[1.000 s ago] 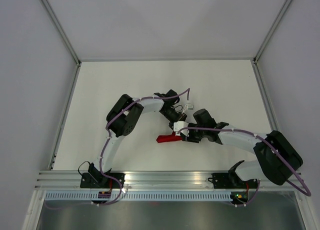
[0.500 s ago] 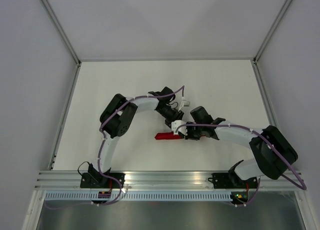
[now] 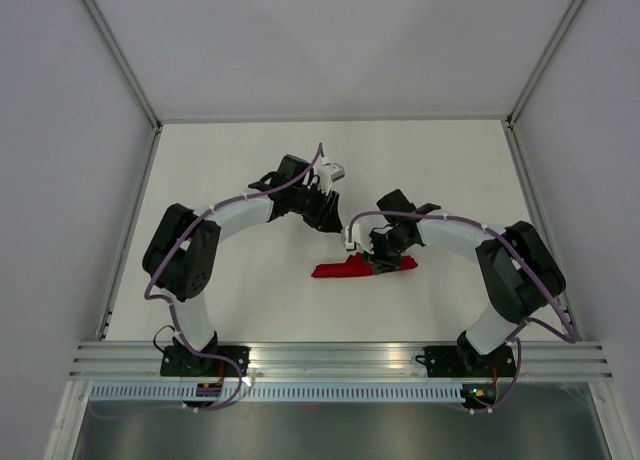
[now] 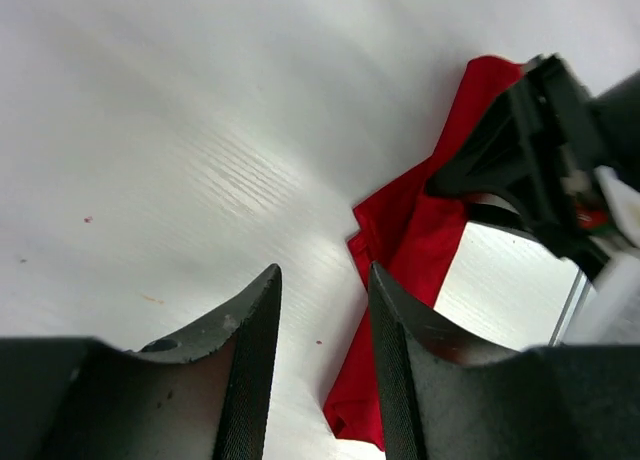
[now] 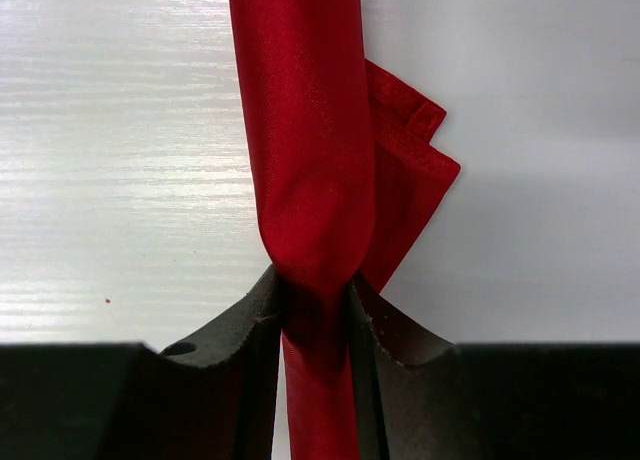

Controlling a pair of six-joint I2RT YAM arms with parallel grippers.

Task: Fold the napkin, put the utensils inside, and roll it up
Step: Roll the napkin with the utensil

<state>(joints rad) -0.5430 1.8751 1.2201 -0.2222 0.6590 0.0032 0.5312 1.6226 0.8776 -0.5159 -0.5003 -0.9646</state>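
Napkin (image 3: 342, 270) lies near the middle of the white table (image 3: 220, 160), rolled into a narrow red bundle that runs left to right in the overhead view. The right gripper (image 5: 315, 298) is clamped on it: my right wrist view shows both dark fingers (image 5: 250, 325) pressed into the cloth from either side, pinching the roll to a waist there. Beyond the pinch the roll runs straight away from the camera, smooth and tight. A loose folded corner sticks out along its right side. I cannot tell what, if anything, is inside the roll. From above, this grip sits toward the right end of the bundle and the left end lies free on the table. The left gripper (image 4: 322, 280) sits on the far side of the napkin, near it but apart. Its fingers are parted by a narrow gap, with table and the napkin's red end showing between them and nothing held. From the left wrist the napkin shows just past those fingertips, off to the right, with the black right gripper on top of it.
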